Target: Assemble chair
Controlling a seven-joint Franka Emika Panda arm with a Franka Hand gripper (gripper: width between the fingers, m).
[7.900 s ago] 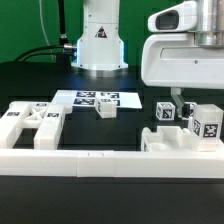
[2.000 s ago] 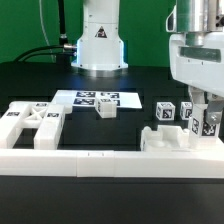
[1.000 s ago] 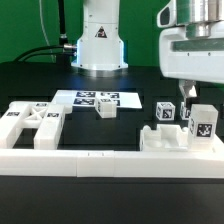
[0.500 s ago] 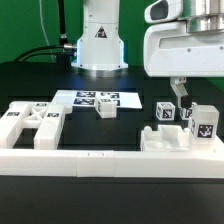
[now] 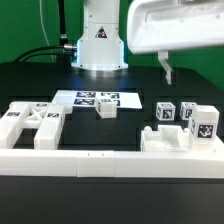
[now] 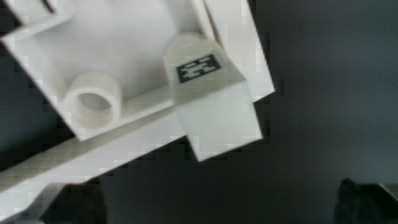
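The chair's loose white parts lie on the black table. A cross-braced frame rests at the exterior view's left and a small block sits near the middle. At the right stand three tagged blocks two behind a notched part and the tall one beside it. My gripper hangs open well above the right-hand parts and holds nothing. In the wrist view a tagged leg and a part with a round peg lie far below the gripper, whose dark fingertips stand wide apart.
The marker board lies flat in front of the robot base. A long low white border rail runs along the front of the table. Green wall behind.
The open gripper has risen from beside the rightmost tagged block and shifted toward the exterior view's left. That block stays upright on the table.
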